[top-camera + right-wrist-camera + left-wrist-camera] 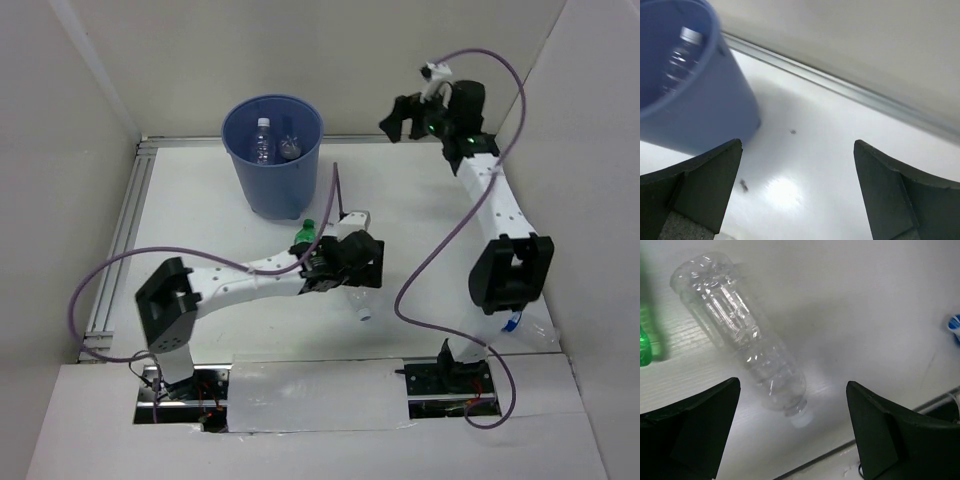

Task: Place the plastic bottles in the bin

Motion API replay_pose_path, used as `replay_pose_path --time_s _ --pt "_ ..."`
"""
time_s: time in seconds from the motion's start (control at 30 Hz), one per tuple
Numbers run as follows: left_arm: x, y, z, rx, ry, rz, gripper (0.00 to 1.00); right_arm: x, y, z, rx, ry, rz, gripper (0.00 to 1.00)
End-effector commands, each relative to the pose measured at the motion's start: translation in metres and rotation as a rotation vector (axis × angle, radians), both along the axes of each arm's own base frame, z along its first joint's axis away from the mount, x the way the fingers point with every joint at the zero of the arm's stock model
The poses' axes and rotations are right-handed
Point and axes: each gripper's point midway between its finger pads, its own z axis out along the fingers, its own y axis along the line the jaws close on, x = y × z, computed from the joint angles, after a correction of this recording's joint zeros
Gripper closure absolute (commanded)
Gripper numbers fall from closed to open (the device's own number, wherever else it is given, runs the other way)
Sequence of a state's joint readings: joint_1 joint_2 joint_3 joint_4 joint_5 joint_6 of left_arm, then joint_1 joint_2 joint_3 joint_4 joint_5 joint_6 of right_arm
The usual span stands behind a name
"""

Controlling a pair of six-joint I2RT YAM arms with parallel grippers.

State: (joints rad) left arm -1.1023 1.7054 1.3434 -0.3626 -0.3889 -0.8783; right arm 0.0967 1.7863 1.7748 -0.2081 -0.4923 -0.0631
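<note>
My left gripper [792,387] hangs wide open above a plain clear bottle [747,340] and holds nothing. The bottle lies flat on the table [880,300]. In my wrist view its long axis runs from 11 o'clock to 5 o'clock, with the base at 11 and the white cap [801,419] at 5. Its neck end sits between my two fingers, about midway. The green bottle [646,337] lies at its 9 o'clock, at the edge of view.

My right gripper [797,145] is also spread wide and empty, raised over the table with the bin [695,105] at its 9 o'clock. Seen from above, the bin stands at 11 o'clock from my left gripper. It holds two clear bottles.
</note>
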Motion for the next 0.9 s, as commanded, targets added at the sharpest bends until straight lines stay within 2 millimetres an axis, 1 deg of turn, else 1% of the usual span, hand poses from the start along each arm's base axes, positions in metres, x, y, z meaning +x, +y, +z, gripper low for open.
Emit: replay_pose_path --time_s 0.0,0.03,0.07,0.1,0.13,0.17,0.2,0.23,0.27,0.33,0.37,0.4,0.43,0.47,0.5,0.53,0.57,0.6,0.63,0.67,0.7,0.73,0.77,0.8,0.83,0.87 --pt "0.009 0.009 -0.044 0.139 0.149 0.168 0.0 -0.046 -0.027 -0.023 0.044 0.102 0.001 0.01" --pt "0.012 0.008 -0.049 0.164 0.154 0.185 0.0 -0.053 -0.038 -0.031 0.047 0.121 -0.017 0.01" --pt "0.023 0.0 -0.042 0.151 0.143 0.208 0.0 -0.057 -0.059 -0.035 0.053 0.122 -0.055 0.01" --pt "0.026 0.003 -0.06 0.21 0.157 0.239 0.0 -0.068 -0.07 -0.026 0.057 0.094 -0.069 0.01" --pt "0.025 0.015 -0.065 0.266 0.167 0.285 0.0 -0.076 -0.077 -0.032 0.066 0.109 -0.067 0.01" --pt "0.028 0.014 -0.063 0.272 0.165 0.305 0.0 -0.084 -0.097 -0.052 0.077 0.151 -0.11 0.01" --pt "0.028 0.017 -0.068 0.296 0.166 0.31 0.0 -0.093 -0.105 -0.048 0.08 0.134 -0.122 0.01" --pt "0.029 0.018 -0.067 0.288 0.161 0.329 0.0 -0.101 -0.11 -0.065 0.087 0.168 -0.122 0.01" --pt "0.029 0.028 -0.075 0.319 0.173 0.338 0.0 -0.105 -0.126 -0.071 0.085 0.174 -0.16 0.01" --pt "0.029 0.032 -0.084 0.336 0.195 0.343 0.0 -0.115 -0.135 -0.082 0.09 0.198 -0.171 0.01" --pt "0.028 0.037 -0.093 0.352 0.219 0.347 0.0 -0.121 -0.14 -0.093 0.085 0.222 -0.181 0.01" --pt "0.027 0.037 -0.096 0.349 0.227 0.343 0.0 -0.124 -0.15 -0.099 0.093 0.242 -0.21 0.01" --pt "0.026 0.033 -0.102 0.345 0.239 0.336 0.02 -0.128 -0.155 -0.101 0.083 0.242 -0.218 0.01" --pt "0.025 0.033 -0.105 0.355 0.239 0.308 0.05 -0.131 -0.159 -0.107 0.084 0.255 -0.22 0.01" --pt "0.024 0.034 -0.111 0.366 0.239 0.3 0.1 -0.136 -0.165 -0.11 0.094 0.262 -0.233 0.01" --pt "0.026 0.028 -0.111 0.344 0.233 0.286 0.15 -0.137 -0.17 -0.112 0.084 0.263 -0.239 0.03" --pt "0.027 0.027 -0.112 0.346 0.228 0.275 0.3 -0.142 -0.171 -0.114 0.072 0.263 -0.233 0.04" --pt "0.029 0.025 -0.107 0.342 0.211 0.249 0.36 -0.145 -0.176 -0.113 0.06 0.258 -0.243 0.06" --pt "0.026 0.024 -0.102 0.335 0.197 0.225 0.4 -0.148 -0.177 -0.115 0.057 0.263 -0.235 0.1" --pt "0.029 0.018 -0.096 0.303 0.176 0.212 0.45 -0.151 -0.177 -0.114 0.043 0.262 -0.213 0.12" --pt "0.031 0.017 -0.091 0.304 0.153 0.178 0.53 -0.153 -0.183 -0.109 0.034 0.254 -0.213 0.13" --pt "0.032 0.016 -0.077 0.279 0.131 0.164 0.58 -0.155 -0.184 -0.107 0.026 0.251 -0.2 0.15" --pt "0.03 0.015 -0.069 0.263 0.124 0.143 0.63 -0.162 -0.177 -0.112 0.037 0.289 -0.159 0.16" --pt "0.037 0.019 -0.056 0.261 0.094 0.117 0.69 -0.164 -0.182 -0.104 -0.008 0.258 -0.141 0.16" --pt "0.041 0.014 -0.037 0.226 0.057 0.097 0.76 -0.167 -0.187 -0.108 -0.014 0.273 -0.134 0.16" --pt "0.048 0.014 0.001 0.161 -0.001 0.085 0.79 -0.176 -0.186 -0.114 -0.008 0.319 -0.118 0.16"
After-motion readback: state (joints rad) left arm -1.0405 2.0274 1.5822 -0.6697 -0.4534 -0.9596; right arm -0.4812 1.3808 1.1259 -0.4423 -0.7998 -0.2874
